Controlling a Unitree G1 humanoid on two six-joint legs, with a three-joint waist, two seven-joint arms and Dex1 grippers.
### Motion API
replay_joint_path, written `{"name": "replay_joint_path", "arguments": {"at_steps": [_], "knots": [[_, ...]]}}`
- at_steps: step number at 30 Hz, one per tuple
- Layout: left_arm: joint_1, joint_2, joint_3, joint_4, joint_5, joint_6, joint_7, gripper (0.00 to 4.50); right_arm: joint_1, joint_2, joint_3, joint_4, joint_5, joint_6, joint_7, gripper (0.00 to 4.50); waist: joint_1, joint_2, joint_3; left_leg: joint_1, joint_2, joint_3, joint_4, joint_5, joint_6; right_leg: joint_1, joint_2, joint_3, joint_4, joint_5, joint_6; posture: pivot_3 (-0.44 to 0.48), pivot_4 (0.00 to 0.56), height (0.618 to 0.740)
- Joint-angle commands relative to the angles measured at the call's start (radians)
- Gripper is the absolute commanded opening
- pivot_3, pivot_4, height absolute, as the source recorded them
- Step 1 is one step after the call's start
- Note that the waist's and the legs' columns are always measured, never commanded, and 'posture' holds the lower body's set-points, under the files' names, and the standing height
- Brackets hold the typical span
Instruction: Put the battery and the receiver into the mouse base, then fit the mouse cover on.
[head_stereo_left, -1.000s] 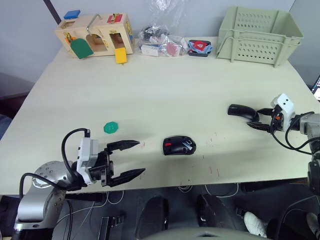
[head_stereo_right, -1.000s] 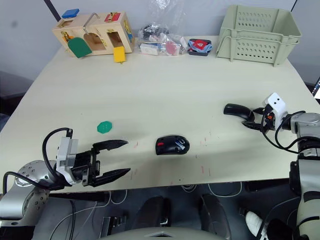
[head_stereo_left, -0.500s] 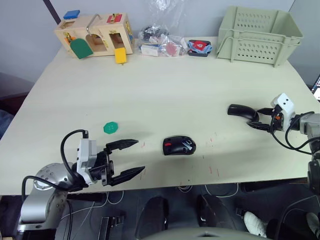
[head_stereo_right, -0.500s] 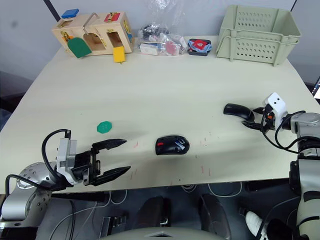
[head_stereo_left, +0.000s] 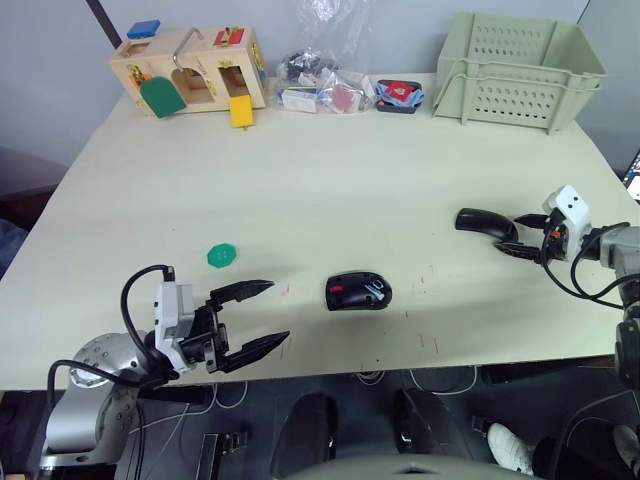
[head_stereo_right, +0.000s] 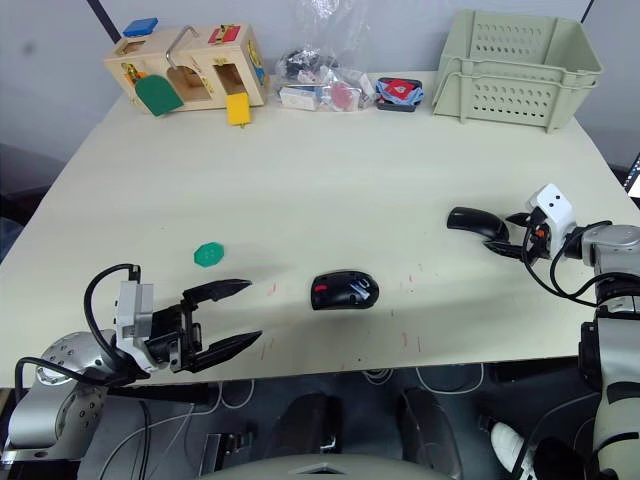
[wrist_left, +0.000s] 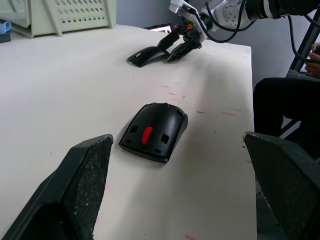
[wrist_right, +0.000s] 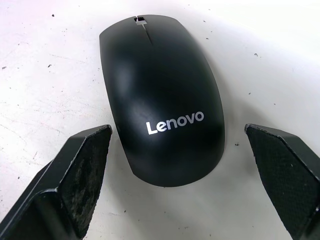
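On a pale desk (head_stereo_left: 330, 190), the mouse base (head_stereo_left: 358, 291) lies near the front edge, about midway along it, its red inner part and small white parts facing up. The left gripper (head_stereo_left: 252, 320) hovers at the front edge toward the left corner, its two black fingers spread wide and holding nothing, pointed at the base. Near the right edge, the glossy black mouse cover (head_stereo_left: 486, 222) rests on the desk, marked "Lenovo"; the right gripper (head_stereo_left: 527, 237) sits just beside it, fingers parted wide to either side of the shell without closing on it. A small green disc (head_stereo_left: 221, 256) lies behind the left gripper. Along the back edge stand a wooden toy box (head_stereo_left: 190, 70), plastic bags (head_stereo_left: 325, 85) and a pale green crate (head_stereo_left: 518, 68).
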Motion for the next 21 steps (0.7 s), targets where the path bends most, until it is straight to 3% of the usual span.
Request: {"name": "replay_joint_path", "arguments": {"at_steps": [1,21], "knots": [[-0.003,-0.007,0.014,-0.022,-0.015,-0.022,0.004,4.44,-0.029,-0.009,-0.025,-0.008,0.014,-0.013,0.003,4.50,0.000,0.000,0.000,0.000,0.000,0.000,0.000,0.000,0.000,0.000,0.000,0.000,0.000,0.000,0.000,0.000,0.150,0.740],[0.001,-0.010,0.010,-0.012,0.000,-0.034,-0.005,4.44,-0.023,-0.008,-0.034,-0.027,0.038,-0.025,0.080,4.50,0.000,0.000,0.000,0.000,0.000,0.000,0.000,0.000,0.000,0.000,0.000,0.000,0.000,0.000,0.000,0.000,0.150,0.740]]}}
